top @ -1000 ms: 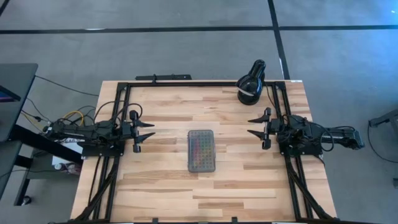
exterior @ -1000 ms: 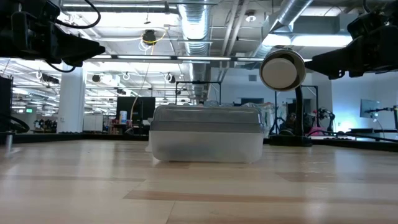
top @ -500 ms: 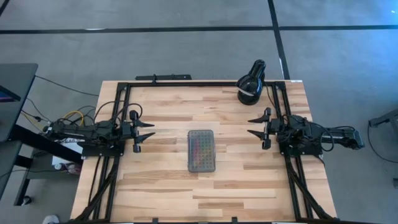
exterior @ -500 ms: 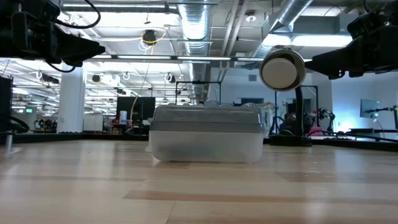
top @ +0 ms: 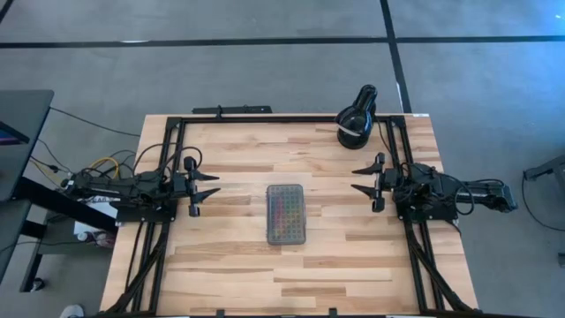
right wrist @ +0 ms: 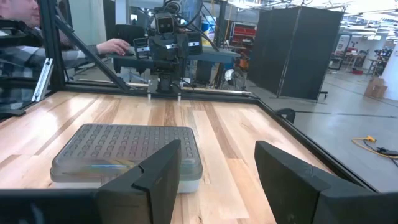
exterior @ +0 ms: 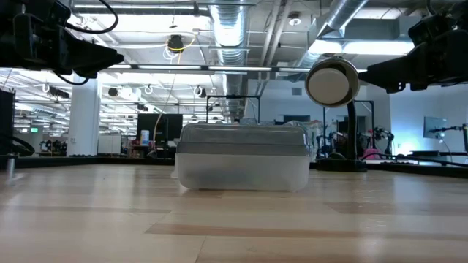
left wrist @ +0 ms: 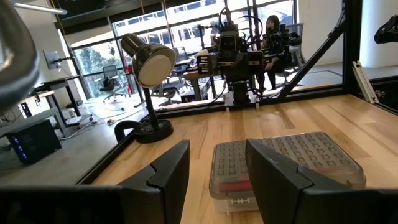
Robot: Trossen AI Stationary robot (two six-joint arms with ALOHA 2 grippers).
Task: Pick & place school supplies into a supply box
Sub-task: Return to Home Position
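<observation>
The supply box [top: 286,214] lies flat on its base at the table's middle, its grey dotted lid shut; coloured supplies show faintly through the lid. It also shows in the low view [exterior: 242,157], the left wrist view [left wrist: 286,162] and the right wrist view [right wrist: 127,152]. No loose pens, pencils or scissors are in view on the table. My left gripper [top: 212,185] hovers open at the table's left side, raised, pointing at the box. My right gripper [top: 358,178] hovers open at the right side, also raised and facing the box.
A black round lamp [top: 357,119] stands at the table's far right corner, also seen in the low view [exterior: 333,82]. A black frame [top: 291,117] runs along the table's edges. Bare wood lies around the box. A person sits beyond the table in the right wrist view [right wrist: 25,37].
</observation>
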